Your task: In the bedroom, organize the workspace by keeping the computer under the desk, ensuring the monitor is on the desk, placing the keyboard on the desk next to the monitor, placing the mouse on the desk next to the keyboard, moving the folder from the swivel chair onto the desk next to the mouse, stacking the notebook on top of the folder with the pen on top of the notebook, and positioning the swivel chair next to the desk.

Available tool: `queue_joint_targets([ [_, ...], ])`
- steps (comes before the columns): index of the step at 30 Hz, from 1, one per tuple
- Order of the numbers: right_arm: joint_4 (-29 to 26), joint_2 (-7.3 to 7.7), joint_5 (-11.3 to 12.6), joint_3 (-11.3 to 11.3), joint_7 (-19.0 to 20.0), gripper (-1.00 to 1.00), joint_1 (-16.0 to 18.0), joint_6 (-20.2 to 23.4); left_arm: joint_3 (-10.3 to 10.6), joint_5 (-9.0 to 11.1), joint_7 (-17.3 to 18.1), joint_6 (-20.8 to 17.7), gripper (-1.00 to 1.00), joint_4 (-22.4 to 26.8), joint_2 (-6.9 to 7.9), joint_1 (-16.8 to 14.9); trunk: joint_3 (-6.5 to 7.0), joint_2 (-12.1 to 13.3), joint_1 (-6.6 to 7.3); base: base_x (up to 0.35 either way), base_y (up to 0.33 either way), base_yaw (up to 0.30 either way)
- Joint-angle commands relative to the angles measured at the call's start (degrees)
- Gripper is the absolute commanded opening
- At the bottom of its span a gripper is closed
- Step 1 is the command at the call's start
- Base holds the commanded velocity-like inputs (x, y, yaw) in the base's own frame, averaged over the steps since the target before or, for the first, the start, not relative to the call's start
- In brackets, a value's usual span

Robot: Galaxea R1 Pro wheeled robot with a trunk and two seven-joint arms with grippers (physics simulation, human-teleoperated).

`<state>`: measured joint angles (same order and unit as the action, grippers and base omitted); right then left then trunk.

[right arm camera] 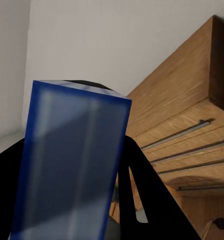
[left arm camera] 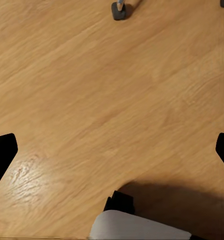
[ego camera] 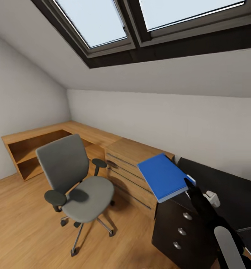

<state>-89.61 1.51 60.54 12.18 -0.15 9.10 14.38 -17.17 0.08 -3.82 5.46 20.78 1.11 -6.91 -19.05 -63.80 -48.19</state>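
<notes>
floor left open | swivel chair mid-room | wooden drawer cabinet beside desk

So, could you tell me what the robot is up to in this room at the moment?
The right gripper is shut on the blue folder, holding it in the air, tilted, over the near corner of the black desk beside the wooden drawer cabinet. The swivel chair stands empty on the wooden floor, apart from the desk. The left gripper hangs open over the floor.
</notes>
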Motion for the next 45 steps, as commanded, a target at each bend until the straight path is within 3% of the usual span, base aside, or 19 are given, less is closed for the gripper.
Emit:
queue_joint_targets([
  [1,0.00,-0.01,0.82,0.09,-0.02,-1.00,0.05,0.56,-0.12,0.01,-0.06,0.18,1.00,-0.26,-0.06,-0.03,0.12,0.37,0.23,0.000,0.000,-0.297],
  [7,0.04,0.31,4.93,0.16,-0.02,-1.00,-0.04,4.01,-0.13,0.00,0.01,0.24,1.00,-1.04,-0.94,-0.03,1.20,2.78,1.54,0.000,0.000,-0.297],
  [11,0.05,0.99,5.64,0.20,0.08,-1.00,-0.04,4.58,-0.08,0.00,0.03,0.31,1.00,-1.24,-1.36,-0.03,1.92,4.39,2.42,0.000,0.000,-0.297],
  [27,-0.19,1.29,6.01,-0.17,0.21,-1.00,-0.05,4.94,-0.14,0.00,0.04,0.17,1.00,-2.77,-1.70,-0.03,4.79,10.80,5.94,0.000,0.000,-0.291],
  [45,0.02,1.31,5.98,0.14,3.45,-1.00,-0.05,4.97,-0.16,0.00,0.03,0.40,1.00,-3.47,-1.78,-0.03,8.06,18.02,9.89,0.000,0.000,-0.072],
])
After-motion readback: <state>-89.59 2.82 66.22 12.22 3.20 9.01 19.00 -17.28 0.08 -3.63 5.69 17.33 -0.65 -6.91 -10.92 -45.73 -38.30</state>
